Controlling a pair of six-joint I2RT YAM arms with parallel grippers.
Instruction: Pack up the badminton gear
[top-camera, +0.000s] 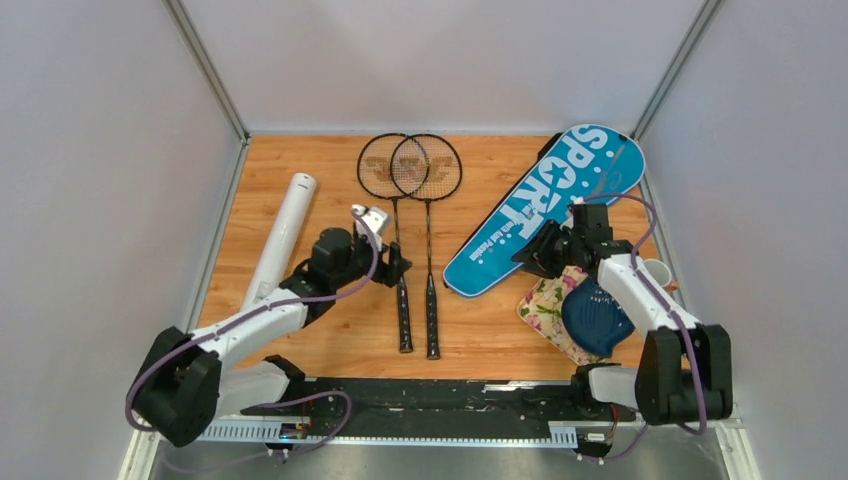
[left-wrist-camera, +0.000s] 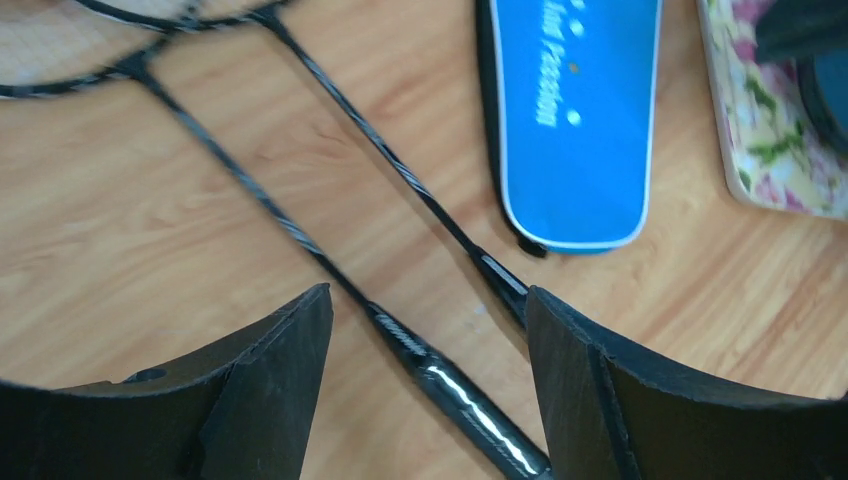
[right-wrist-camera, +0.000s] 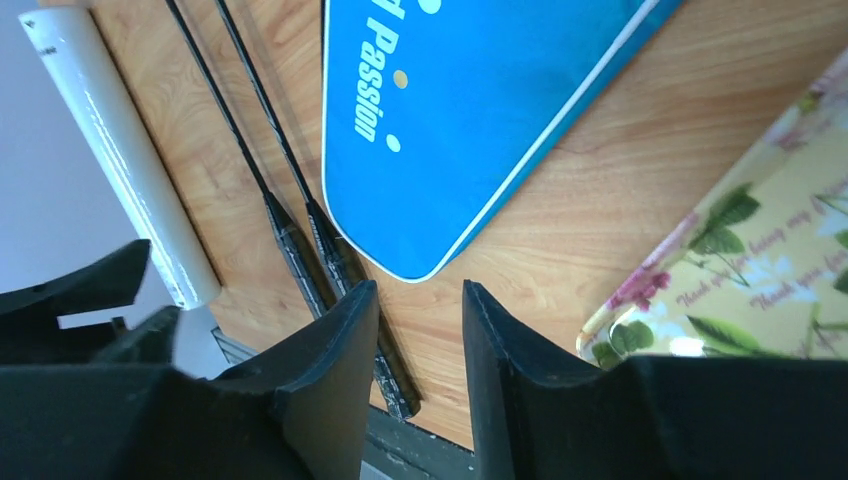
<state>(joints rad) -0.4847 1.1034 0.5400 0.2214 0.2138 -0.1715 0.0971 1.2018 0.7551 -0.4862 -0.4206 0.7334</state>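
Observation:
Two thin black rackets (top-camera: 405, 230) lie side by side mid-table, heads far, handles near. My left gripper (top-camera: 398, 268) is open and hovers over the left racket where shaft meets handle. In the left wrist view that handle (left-wrist-camera: 455, 390) lies between the spread fingers of the left gripper (left-wrist-camera: 430, 325). The long white tube (top-camera: 281, 235) lies at the left. The blue "SPORT" cover (top-camera: 545, 205) lies diagonally at the right. My right gripper (top-camera: 530, 258) is open and empty just above its narrow end (right-wrist-camera: 470, 110), and shows in the right wrist view (right-wrist-camera: 420, 300). No shuttlecocks show.
A floral tray (top-camera: 545, 305) lies at the near right with a dark blue shell-shaped object (top-camera: 595, 318) on it. A white cup (top-camera: 655, 270) stands by the right wall. Walls close in the table on three sides. A black rail (top-camera: 430, 400) runs along the near edge.

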